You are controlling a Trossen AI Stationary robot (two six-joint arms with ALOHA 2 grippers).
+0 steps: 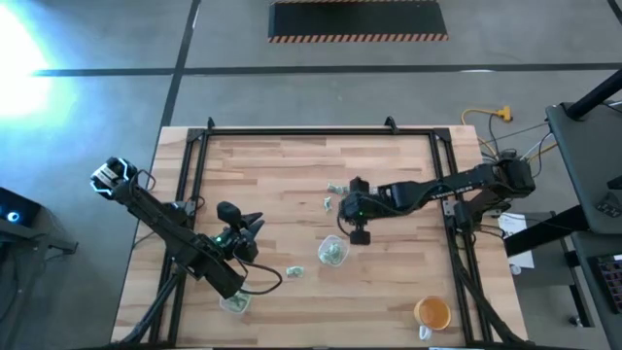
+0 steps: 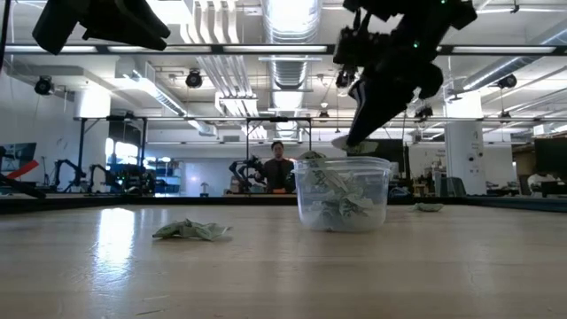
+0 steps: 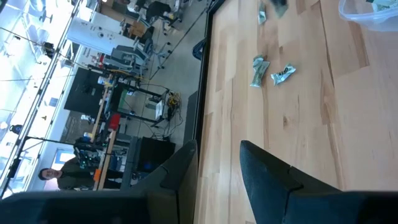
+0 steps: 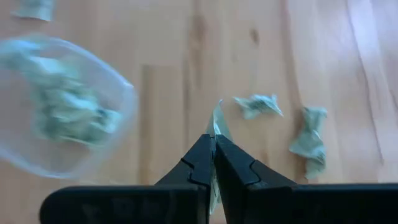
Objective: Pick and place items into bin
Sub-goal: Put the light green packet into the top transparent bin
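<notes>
Between right gripper [image 4: 214, 144] fingers, wrapper [image 4: 217, 124] points forward.

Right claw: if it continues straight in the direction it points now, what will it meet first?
Probably bare table. The right claw, shut on a wrapper piece, points between the clear cup and two loose wrappers; depth is unclear.

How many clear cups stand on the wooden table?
2. One clear cup, holding green-and-white pieces, stands near the middle of the table. The second cup stands at the table's edge beside the left arm, which partly covers it. The arms may hide more.
</notes>
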